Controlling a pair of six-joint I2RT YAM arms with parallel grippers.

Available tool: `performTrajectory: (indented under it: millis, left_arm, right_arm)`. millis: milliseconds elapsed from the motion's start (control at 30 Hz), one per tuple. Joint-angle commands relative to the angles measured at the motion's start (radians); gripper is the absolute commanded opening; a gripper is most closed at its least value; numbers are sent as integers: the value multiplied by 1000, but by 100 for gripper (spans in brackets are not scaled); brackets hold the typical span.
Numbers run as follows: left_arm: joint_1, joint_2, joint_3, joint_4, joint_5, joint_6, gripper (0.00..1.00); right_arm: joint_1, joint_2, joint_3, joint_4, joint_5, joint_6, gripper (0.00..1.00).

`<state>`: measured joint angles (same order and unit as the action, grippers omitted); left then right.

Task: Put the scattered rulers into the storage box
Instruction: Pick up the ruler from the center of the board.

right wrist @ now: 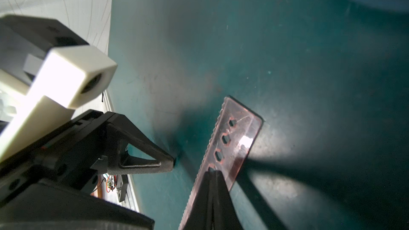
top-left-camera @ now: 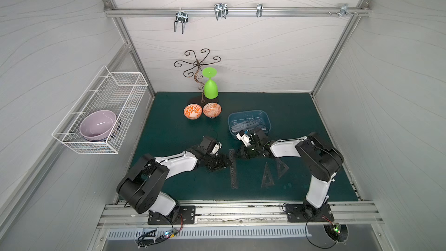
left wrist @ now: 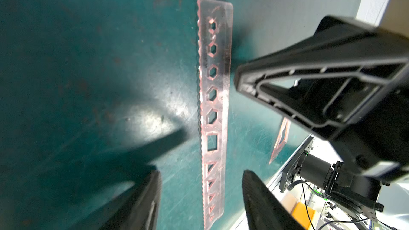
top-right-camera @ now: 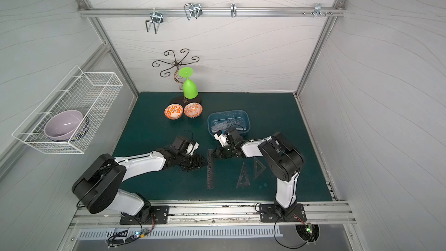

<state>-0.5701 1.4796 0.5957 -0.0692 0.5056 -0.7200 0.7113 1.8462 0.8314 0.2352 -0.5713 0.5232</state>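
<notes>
Biggest risk: the ruler (top-left-camera: 233, 169) lies flat on the mat (top-left-camera: 169, 129), thin and hard to pinch. The left gripper (left wrist: 200, 173) is empty, its parted fingers straddling the ruler, and closing could skid it sideways. The right gripper (right wrist: 212, 170), fully closed, holds its tips just above the ruler. It does not pin it, and pressing might flip the far end.

The basket (top-left-camera: 128, 80), well beyond the left gripper, holds a purple bowl (top-left-camera: 97, 124). The box (top-left-camera: 266, 120), close beside the right gripper, holds several rulers (top-left-camera: 243, 124).
</notes>
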Motion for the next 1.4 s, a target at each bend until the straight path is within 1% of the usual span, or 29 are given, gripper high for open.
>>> performTrajectory:
  millis: [0, 300, 467, 633, 833, 933, 1133, 1200, 1367]
  left_arm:
    - [1, 19, -8, 21, -5, -8, 63]
    - [1, 22, -22, 40, 0, -19, 63]
    - [-9, 91, -26, 112, 19, -36, 63]
    - [-29, 178, -16, 190, 46, -55, 57]
    - [-36, 211, -13, 226, 54, -64, 50]
    - [-40, 220, -1, 223, 51, -61, 44]
    - [-51, 253, 31, 206, 39, -42, 24]
    - [-54, 263, 38, 204, 36, -37, 20]
    - [-56, 255, 52, 178, 30, -20, 0]
  right_arm:
    - [15, -12, -37, -68, 38, 5, 7]
    - [37, -34, -57, -73, 71, 6, 7]
    - [54, -24, -68, -59, 84, 18, 6]
    - [57, -15, -101, -30, 85, 38, 6]
    - [56, -11, -140, -9, 87, 58, 6]
    - [56, -13, -155, -2, 87, 64, 6]
    - [57, -23, -173, 7, 87, 70, 6]
    - [54, -28, -179, 7, 86, 70, 6]
    - [29, -89, -196, -9, 63, 62, 6]
